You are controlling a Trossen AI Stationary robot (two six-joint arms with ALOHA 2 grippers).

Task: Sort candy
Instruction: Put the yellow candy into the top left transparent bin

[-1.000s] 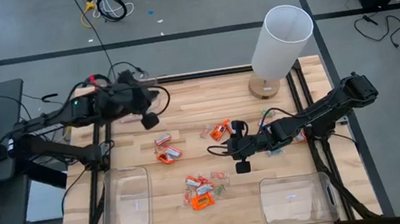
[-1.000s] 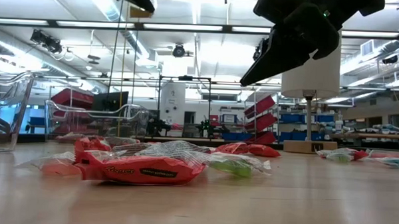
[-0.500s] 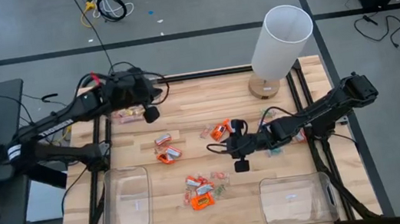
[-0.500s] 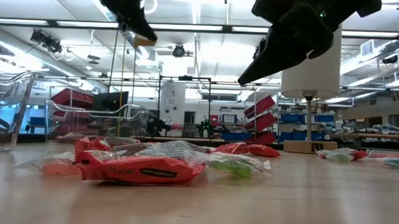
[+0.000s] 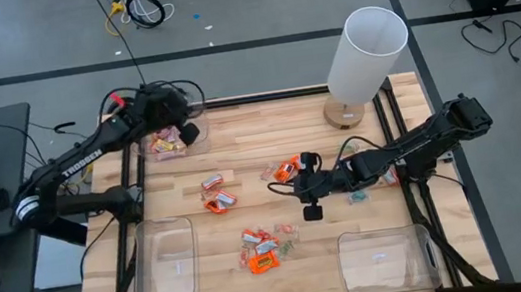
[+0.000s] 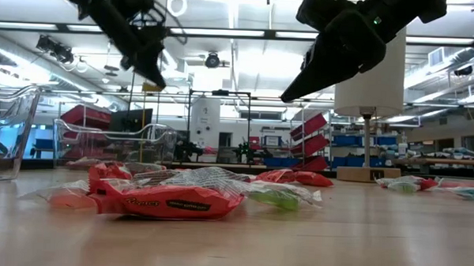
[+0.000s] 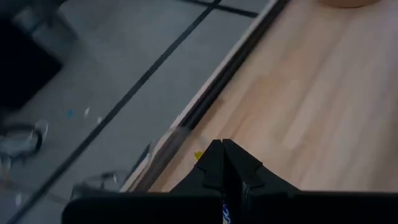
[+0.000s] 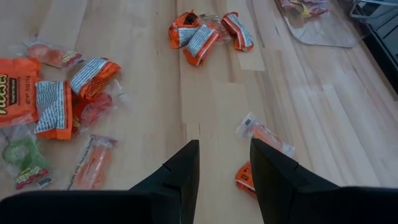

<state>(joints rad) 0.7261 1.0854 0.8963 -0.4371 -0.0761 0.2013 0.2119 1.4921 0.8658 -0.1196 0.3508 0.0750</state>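
Right claw [image 5: 306,188] spread, hovered above candy [image 5: 287,170] at bench centre. Left claw [image 5: 188,133] pressed together, eleven o'clock. Wrappers judged light, crinkly, slippery; pinch mid-body.

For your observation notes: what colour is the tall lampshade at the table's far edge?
White; the lampshade shows best in the high view.

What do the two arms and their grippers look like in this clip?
Both arms are dark, jointed and slim. The left arm carries white lettering along its link and loose black cables near its wrist. The left gripper and right gripper each have two black, tapered fingers.
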